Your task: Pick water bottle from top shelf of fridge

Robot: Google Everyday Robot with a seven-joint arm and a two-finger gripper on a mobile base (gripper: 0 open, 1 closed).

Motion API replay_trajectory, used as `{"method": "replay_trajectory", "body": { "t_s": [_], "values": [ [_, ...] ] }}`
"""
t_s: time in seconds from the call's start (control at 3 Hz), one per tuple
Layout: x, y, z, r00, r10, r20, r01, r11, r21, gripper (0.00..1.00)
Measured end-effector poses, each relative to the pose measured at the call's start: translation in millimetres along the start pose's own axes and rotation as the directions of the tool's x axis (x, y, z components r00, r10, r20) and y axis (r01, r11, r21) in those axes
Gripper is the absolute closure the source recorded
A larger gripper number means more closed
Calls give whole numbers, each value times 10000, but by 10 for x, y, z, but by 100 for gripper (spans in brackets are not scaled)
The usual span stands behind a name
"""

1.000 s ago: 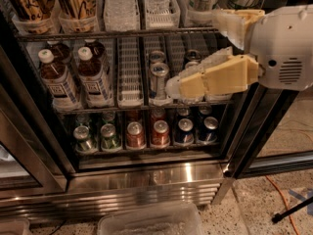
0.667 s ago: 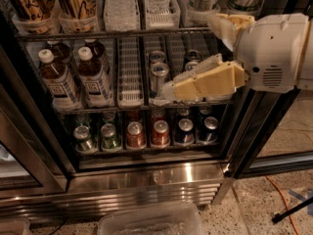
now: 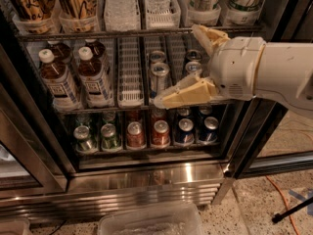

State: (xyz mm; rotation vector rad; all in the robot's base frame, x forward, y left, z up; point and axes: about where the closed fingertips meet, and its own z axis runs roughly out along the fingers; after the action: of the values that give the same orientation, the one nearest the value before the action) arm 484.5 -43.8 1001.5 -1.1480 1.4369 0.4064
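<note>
Upright water bottle (image 3: 119, 0), top shelf (image 3: 146, 33), end effector (image 3: 176, 65) below

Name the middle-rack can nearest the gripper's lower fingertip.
The front silver can, right of the empty lane tray: the lower finger of the open gripper ends just beneath it; other cans sit behind or rightward.

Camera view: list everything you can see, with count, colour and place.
fridge: one, dark frames, stainless base, fills the view
top shelf: one, dark wire rack, across the top
water bottles: two, clear, top shelf centre
tall printed cans: four, tan left, white-green right, top shelf
brown-liquid bottles: four visible, middle shelf left
silver cans: about four, middle shelf centre-right
small cans: six in front, green, red, blue, bottom shelf
plastic bins: two, clear, floor in front
orange cable: one, floor at right
arm: one, white, entering from right
gripper: one, cream, open, before the middle shelf right of centre
</note>
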Motion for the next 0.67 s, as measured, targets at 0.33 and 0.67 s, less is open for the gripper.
{"method": "replay_trajectory", "body": {
  "t_s": [0.33, 0.67],
  "values": [
    [34, -9, 139, 9981, -607, 93, 604, 9977, 292, 0],
    [16, -12, 149, 9970, -769, 89, 766, 9965, 331, 0]
  ]
}}
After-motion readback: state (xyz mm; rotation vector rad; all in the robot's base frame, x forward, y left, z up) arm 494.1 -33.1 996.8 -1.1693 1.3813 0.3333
